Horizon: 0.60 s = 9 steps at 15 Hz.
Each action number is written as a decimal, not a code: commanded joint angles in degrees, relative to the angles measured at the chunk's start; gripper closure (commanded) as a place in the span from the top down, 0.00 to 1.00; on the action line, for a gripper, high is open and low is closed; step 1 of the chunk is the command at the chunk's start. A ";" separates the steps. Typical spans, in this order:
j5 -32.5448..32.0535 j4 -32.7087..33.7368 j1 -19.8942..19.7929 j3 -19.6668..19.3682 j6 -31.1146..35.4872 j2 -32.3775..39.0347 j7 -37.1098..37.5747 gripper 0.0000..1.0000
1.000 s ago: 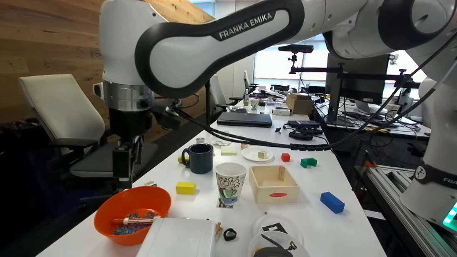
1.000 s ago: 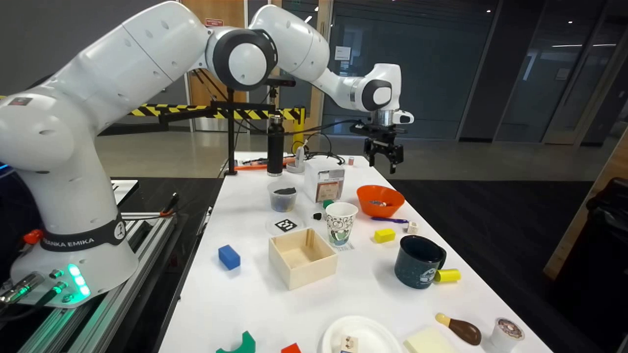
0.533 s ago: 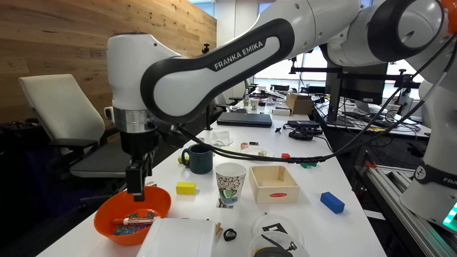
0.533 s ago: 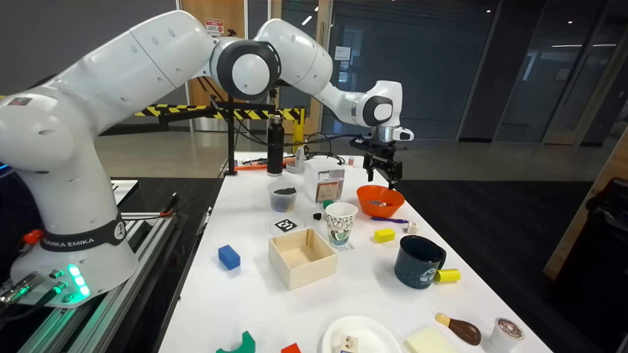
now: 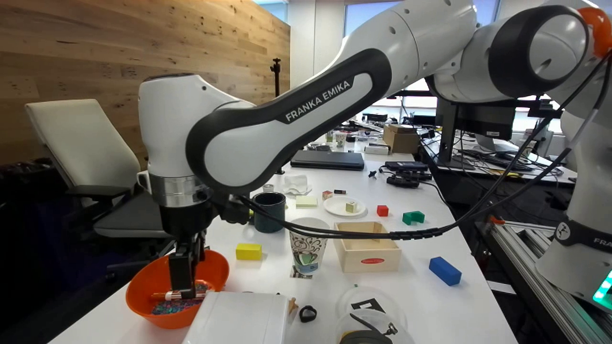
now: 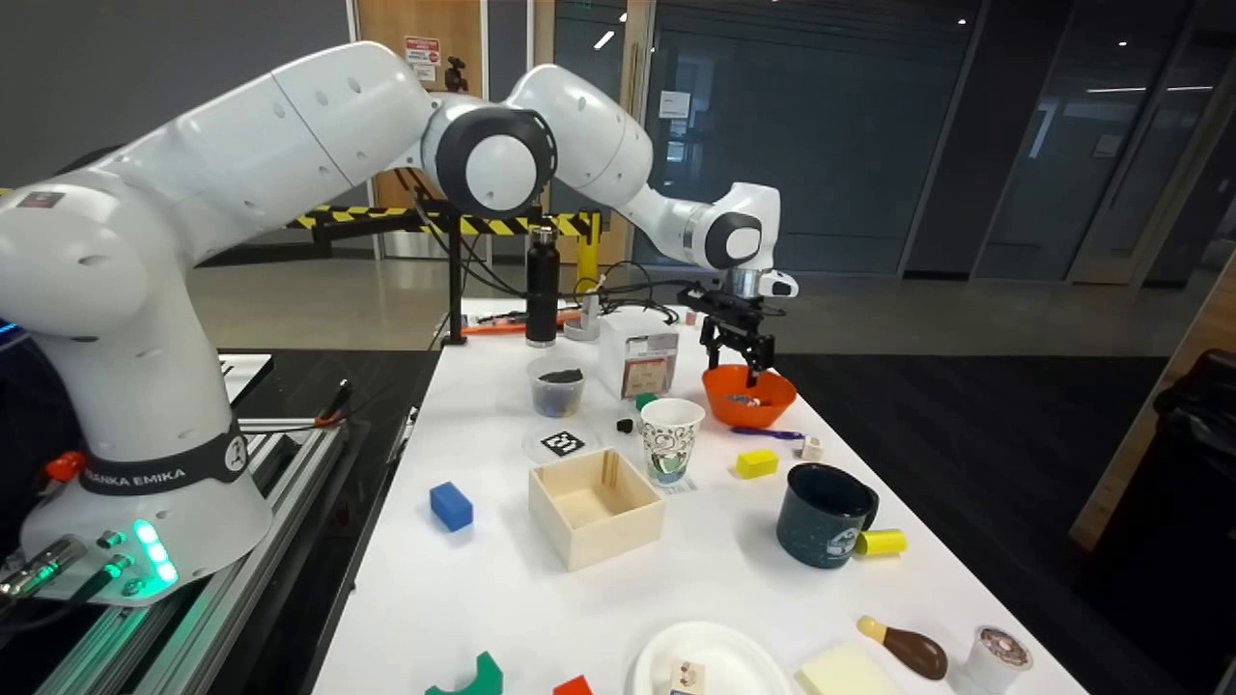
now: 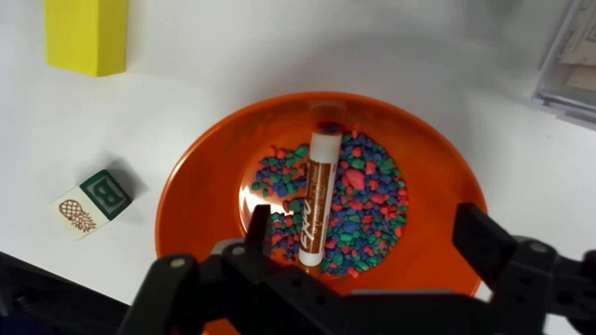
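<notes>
My gripper stands open over an orange bowl, with nothing held between its fingers. Inside the bowl a white and brown marker lies across small red, green and blue pebbles. In the wrist view the marker shows between the two fingers, nearer the left one. An exterior view has the gripper with its tips inside the bowl's outline, overlapping the marker; whether they touch it I cannot tell. From another side, the gripper hangs at the bowl's rim.
Close to the bowl are a yellow block, a letter cube and a clear-sided box. A paper cup, a wooden box, a dark mug and a blue block stand along the table.
The arm has come down from high above the table until the gripper's tips are at the bowl. The jaws have stayed apart, and the objects on the table have not moved.
</notes>
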 commanded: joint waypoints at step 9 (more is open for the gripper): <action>4.59 15.43 -0.51 -0.25 -4.28 10.65 -0.58 1.00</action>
